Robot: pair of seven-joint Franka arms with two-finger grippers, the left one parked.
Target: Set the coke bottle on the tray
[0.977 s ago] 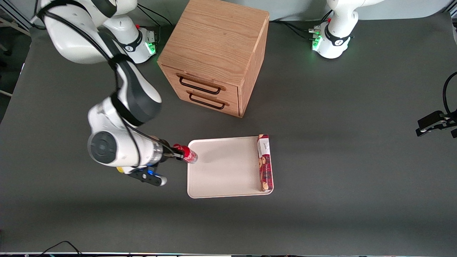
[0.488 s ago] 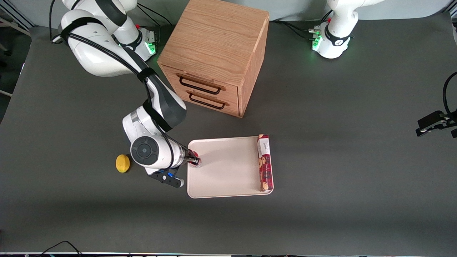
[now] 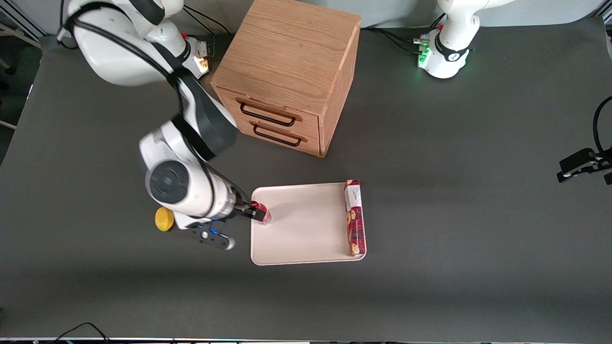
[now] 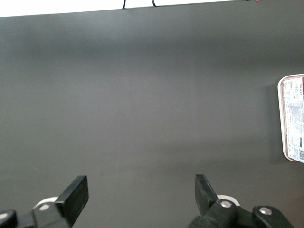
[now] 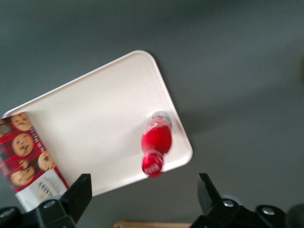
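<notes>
I work in a robot lab: my arm's base [image 3: 191,55] and another's [image 3: 442,57] are bolted to a dark matte worktop [image 3: 478,215], status lights glowing, cables [image 3: 392,38] trailing off the edge. A small wooden drawer cabinet [image 3: 287,76] sits staged like a test prop.

Even overhead light, soft shadows; right wrist view slightly blurred.

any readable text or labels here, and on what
None reads clearly.
coke bottle: upright on the tray; its white script is too blurred to read.
cookie box: white print on it, too small to read.
gripper: open, above the bottle, fingers apart and clear of it; no markings.
</notes>
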